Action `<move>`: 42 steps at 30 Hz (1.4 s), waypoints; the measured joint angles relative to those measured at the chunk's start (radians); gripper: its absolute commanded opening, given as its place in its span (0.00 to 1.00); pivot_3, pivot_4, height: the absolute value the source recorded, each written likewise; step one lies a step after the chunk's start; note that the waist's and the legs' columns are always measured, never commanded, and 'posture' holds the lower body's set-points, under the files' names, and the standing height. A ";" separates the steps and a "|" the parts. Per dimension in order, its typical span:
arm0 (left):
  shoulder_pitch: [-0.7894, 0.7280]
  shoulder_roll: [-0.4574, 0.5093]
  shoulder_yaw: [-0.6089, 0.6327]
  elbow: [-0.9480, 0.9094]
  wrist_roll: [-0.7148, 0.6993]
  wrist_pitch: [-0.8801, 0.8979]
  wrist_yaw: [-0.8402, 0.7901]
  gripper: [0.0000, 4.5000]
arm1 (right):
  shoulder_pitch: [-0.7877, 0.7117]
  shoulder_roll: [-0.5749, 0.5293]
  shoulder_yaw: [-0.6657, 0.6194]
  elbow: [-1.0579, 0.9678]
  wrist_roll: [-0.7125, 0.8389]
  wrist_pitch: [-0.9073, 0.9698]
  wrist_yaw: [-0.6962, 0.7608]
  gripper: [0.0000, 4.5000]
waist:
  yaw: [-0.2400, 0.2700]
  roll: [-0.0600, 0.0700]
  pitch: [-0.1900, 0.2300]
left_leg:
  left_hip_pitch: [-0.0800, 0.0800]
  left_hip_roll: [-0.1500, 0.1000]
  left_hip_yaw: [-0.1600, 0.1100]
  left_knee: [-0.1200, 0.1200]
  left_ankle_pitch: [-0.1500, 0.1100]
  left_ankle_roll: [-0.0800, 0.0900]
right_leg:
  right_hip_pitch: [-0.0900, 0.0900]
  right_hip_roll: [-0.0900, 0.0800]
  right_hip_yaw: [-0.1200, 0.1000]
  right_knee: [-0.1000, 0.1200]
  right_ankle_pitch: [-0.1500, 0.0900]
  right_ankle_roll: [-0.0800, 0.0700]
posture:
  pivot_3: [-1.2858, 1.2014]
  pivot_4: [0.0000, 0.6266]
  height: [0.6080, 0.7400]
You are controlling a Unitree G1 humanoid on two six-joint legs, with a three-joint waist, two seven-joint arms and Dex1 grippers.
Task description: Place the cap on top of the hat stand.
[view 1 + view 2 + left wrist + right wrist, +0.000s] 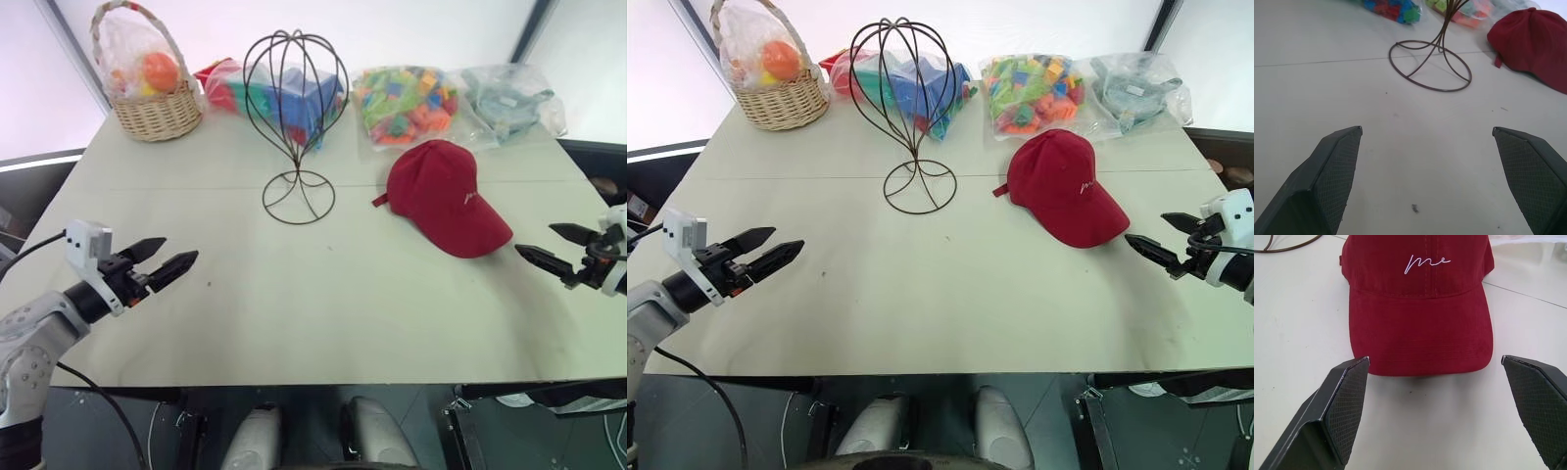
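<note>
Nothing of the task is seen to be done yet. Nearest, the left gripper is held above the table, well short of the hat stand and to its left, with its two fingers spread apart and nothing between them. The right gripper is held just beyond the brim of the cap, on the side away from the hat stand; its fingers are wide apart, nothing is gripped, and the brim is faced squarely without being touched.

The cap is found lying flat on the table, crown up, beside the hat stand on its right, apart from its looped base. The stand is seen upright and bare, its wire cage uncovered.

Behind the stand, a wicker basket to the left and bags of coloured blocks are noted along the far edge.

What is judged to be left: the cap must be grasped, lifted, carried over to the stand and lowered onto the cage.
</note>
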 measured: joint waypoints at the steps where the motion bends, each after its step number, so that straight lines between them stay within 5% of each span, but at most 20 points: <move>1: 0.002 0.001 0.000 0.000 0.000 0.000 -0.002 1.00 | -0.001 0.000 0.001 0.001 0.000 0.000 0.000 0.98 | 0.000 0.000 0.000 | 0.000 0.000 0.000 0.000 0.000 0.000 | 0.000 0.000 0.000 0.000 0.000 0.000 | 0.52 0.24 1.00; 34: 0.002 0.005 0.000 0.014 0.000 -0.007 -0.038 1.00 | -0.019 0.001 0.029 0.000 -0.021 -0.014 -0.037 0.98 | 0.000 0.000 0.000 | 0.000 0.000 0.000 0.000 0.000 0.000 | 0.000 0.000 0.000 0.000 0.000 0.000 | 0.52 0.24 1.00; 42: -0.101 0.140 0.003 0.009 -0.096 0.045 -0.197 1.00 | -0.030 -0.002 0.040 0.001 -0.113 -0.170 -0.096 0.98 | 0.001 0.000 0.000 | 0.000 0.000 0.000 0.000 0.000 0.000 | 0.000 0.000 0.000 0.000 0.000 0.000 | 0.52 0.24 1.00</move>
